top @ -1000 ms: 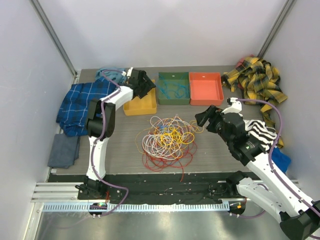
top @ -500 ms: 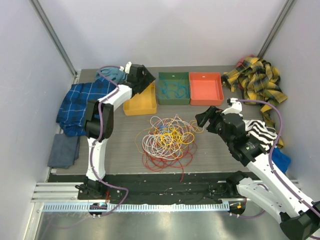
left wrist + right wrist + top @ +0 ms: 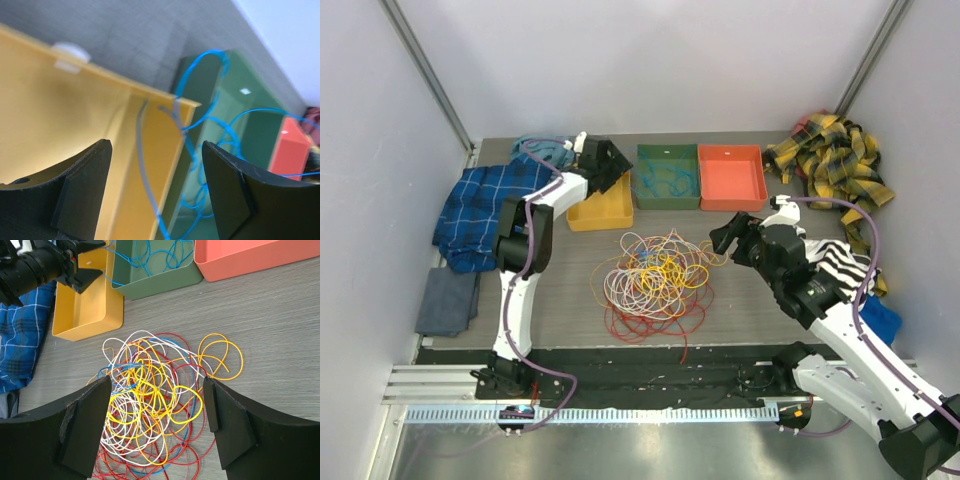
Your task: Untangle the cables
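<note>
The cables (image 3: 655, 275) lie as one tangled heap of red, orange, yellow, white and blue loops mid-table, also in the right wrist view as the cables (image 3: 155, 405). My right gripper (image 3: 725, 238) hovers just right of the heap; its jaws (image 3: 157, 382) stand open and empty above the tangle. My left gripper (image 3: 610, 165) is over the border of the yellow tray (image 3: 600, 212) and the green tray (image 3: 668, 150). It is open (image 3: 156, 150), and a blue cable (image 3: 210, 130) runs loose between its fingers, draped over the yellow tray's rim (image 3: 165, 100) into the green tray (image 3: 235, 100).
An orange-red tray (image 3: 731, 178) stands right of the green one, which holds several blue cables (image 3: 667, 182). A blue plaid cloth (image 3: 480, 200) and a grey cloth (image 3: 448, 302) lie at the left. A yellow-black plaid cloth (image 3: 835, 160) and a striped cloth (image 3: 845, 265) lie at the right.
The left gripper drew back a little, then returned over the yellow tray's right edge, and its jaws widened slightly. The right arm has barely moved. The heap is unchanged.
</note>
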